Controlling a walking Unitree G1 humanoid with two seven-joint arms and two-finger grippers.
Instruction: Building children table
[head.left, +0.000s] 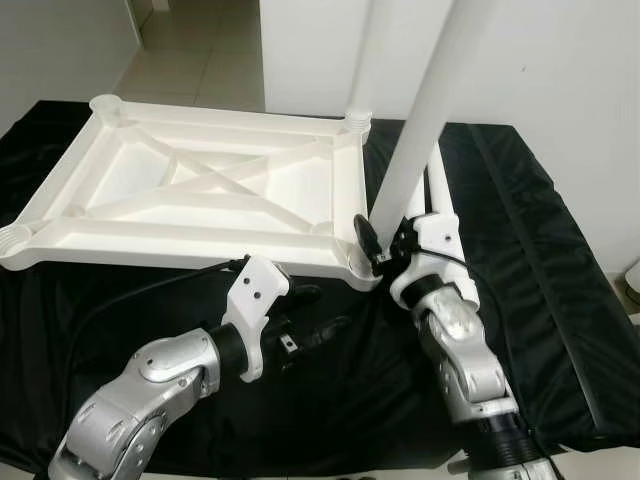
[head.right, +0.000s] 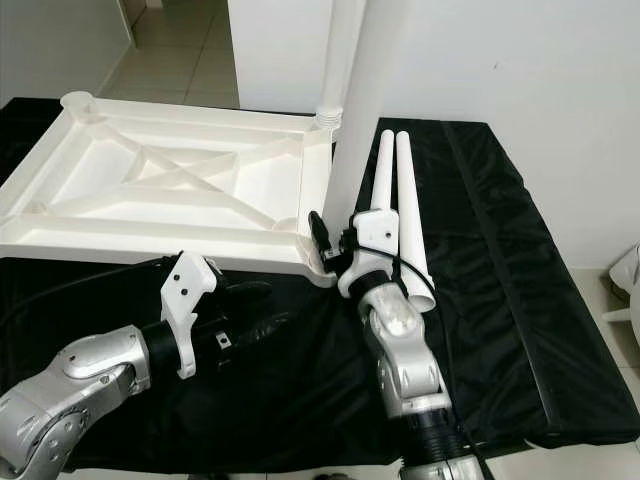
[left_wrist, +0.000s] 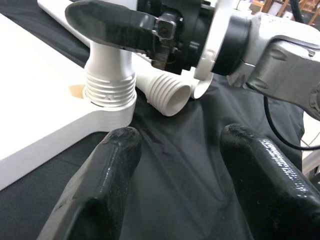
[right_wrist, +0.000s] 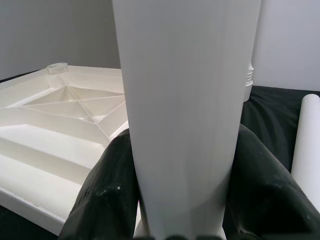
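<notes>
Our right gripper (head.left: 372, 243) squeezes a white table leg (head.left: 425, 110) low down, one black finger (right_wrist: 107, 192) on each side of it. We hold the leg standing up in the near right corner hole of the white table top (head.left: 200, 185). That top lies upside down on a black cloth (head.left: 520, 250), with criss-cross ribs showing. Another leg (head.left: 365, 60) already stands in the far right corner. Two more white legs (head.right: 400, 210) lie flat on the cloth, just right of our right gripper. Our left gripper (head.left: 318, 322) hangs near the front edge of the table top, left of the held leg. Its two fingers (left_wrist: 100, 185) are spread apart and hold nothing.
</notes>
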